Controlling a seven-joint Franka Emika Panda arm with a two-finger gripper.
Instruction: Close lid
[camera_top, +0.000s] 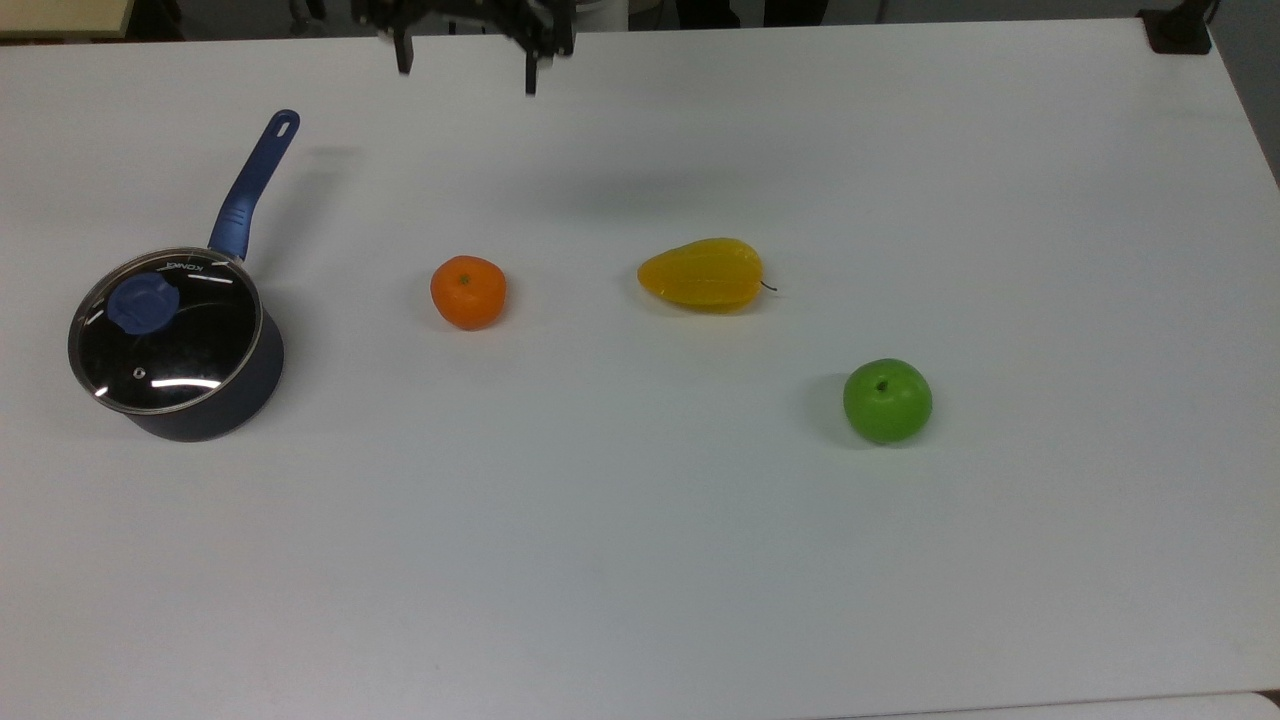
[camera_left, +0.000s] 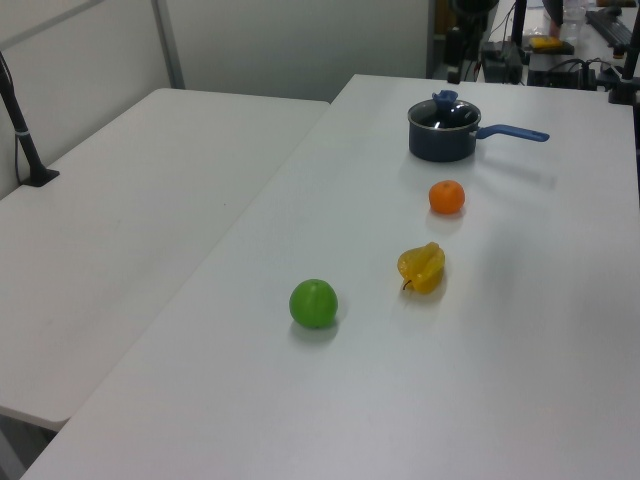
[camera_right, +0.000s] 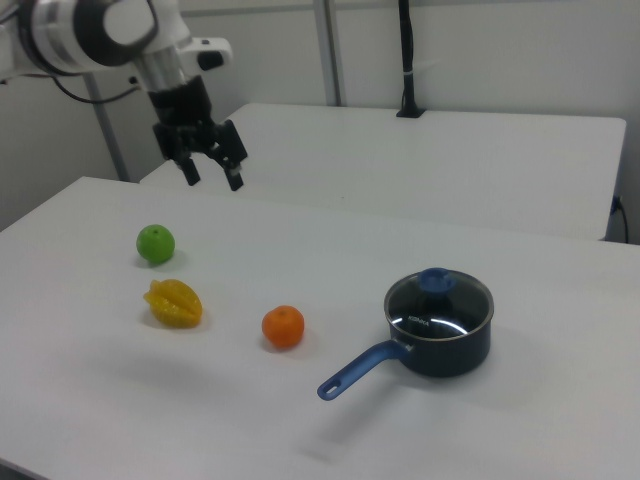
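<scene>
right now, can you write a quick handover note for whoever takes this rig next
Gripper: open, empty, raised above the table, well away from the pot.
Lid: sits flat on the dark blue pot, metal rim all round the pot's mouth, blue knob up. Pot is near the top view's left edge, its blue handle pointing to the far side.
Other things: an orange, a yellow fruit and a green apple lie loose on the white table, none touching the pot.
Done: lid looks closed.
Left: probably nothing; just confirm the lid is seated evenly.
</scene>
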